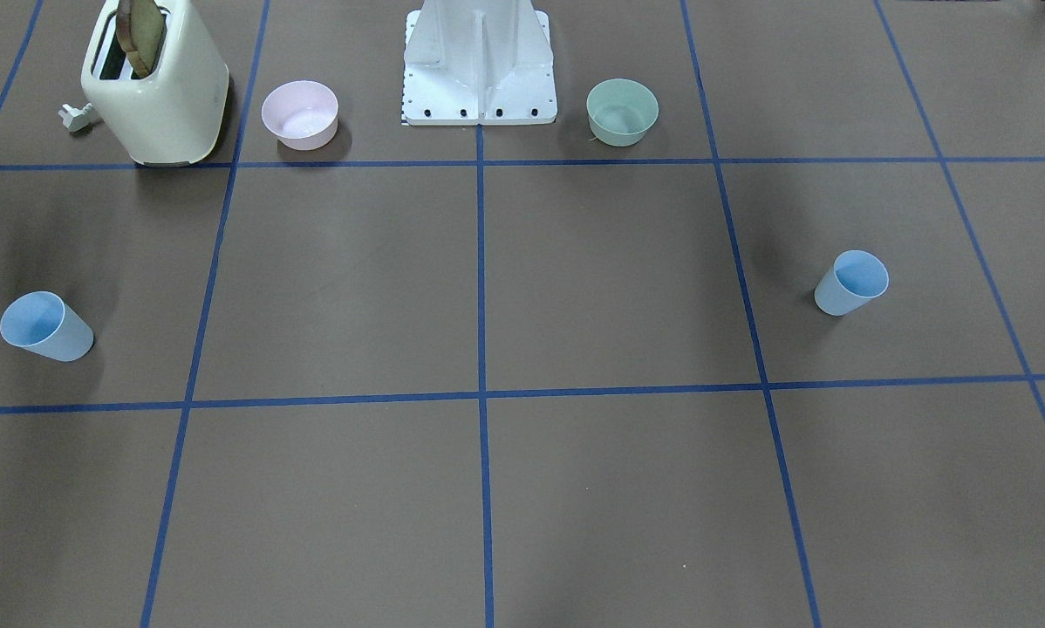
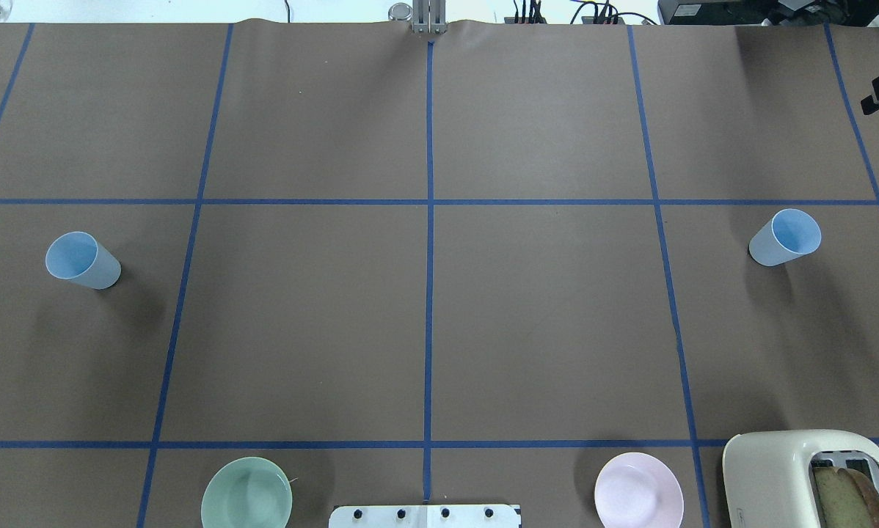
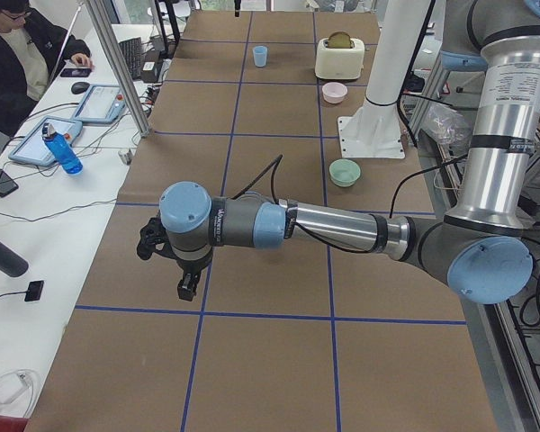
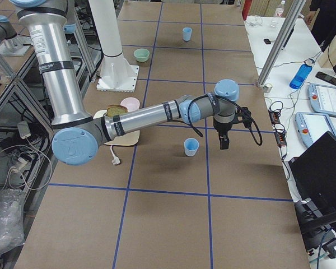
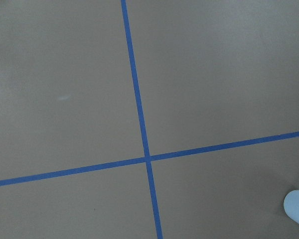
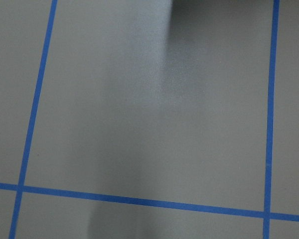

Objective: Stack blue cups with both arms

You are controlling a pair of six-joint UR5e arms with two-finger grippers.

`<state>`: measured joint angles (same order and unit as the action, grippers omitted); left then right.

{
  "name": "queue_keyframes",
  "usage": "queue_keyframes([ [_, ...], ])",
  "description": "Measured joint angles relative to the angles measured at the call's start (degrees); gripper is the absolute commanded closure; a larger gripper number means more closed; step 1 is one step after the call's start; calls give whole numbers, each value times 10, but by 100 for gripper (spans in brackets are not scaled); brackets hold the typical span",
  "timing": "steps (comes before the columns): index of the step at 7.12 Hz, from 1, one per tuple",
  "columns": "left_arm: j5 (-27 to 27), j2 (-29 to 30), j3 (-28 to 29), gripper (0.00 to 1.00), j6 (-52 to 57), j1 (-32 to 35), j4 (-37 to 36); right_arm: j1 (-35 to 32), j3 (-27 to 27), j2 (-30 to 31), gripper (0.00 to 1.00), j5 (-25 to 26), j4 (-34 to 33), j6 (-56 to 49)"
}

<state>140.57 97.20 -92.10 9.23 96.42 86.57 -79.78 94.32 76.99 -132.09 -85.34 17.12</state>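
Two blue cups stood upright and mouth-up on the brown desk (image 2: 542, 315), well apart from each other and unstacked. The left cup (image 2: 82, 260) sat close to the desk's left edge, about midway between the robot's edge and the far edge. The right cup (image 2: 784, 236) sat close to the right edge, at much the same depth.

The left arm (image 3: 324, 225) stretched out high over the left end of the desk. The left gripper (image 3: 187, 288) hung pointing down above the surface, touching nothing. It showed only in the side view, so I could not tell whether it was released or clenched.

The right arm (image 4: 145, 117) reached out in the same way over the right end. The right gripper (image 4: 223, 143) hung high up and well off from the right cup, on the side away from the robot and clear of it. Its state could not be told either.

Along the robot's edge stood the white base (image 1: 479, 70), with a pink bowl (image 1: 300, 113) on its right-arm side and a green bowl (image 1: 622, 111) on its left-arm side. A cream toaster (image 1: 160, 87) with a slice of bread in one slot stood beyond the pink bowl, toward the corner at the desk's right edge.
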Motion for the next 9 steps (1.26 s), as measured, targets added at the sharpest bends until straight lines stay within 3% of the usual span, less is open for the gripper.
queue_keyframes([
  [3, 0, 0, -5, 2, -1, 0, 0, 0, 0, -2, 0, 3, 1, 0],
  [5, 0, 0, -32, 2, -59, -6, 5, 1, 2, 1, 0, 12, 0, 9],
  [9, -16, -9, -61, 2, -288, -146, 133, 49, 39, 54, 0, 15, 70, 122],
])
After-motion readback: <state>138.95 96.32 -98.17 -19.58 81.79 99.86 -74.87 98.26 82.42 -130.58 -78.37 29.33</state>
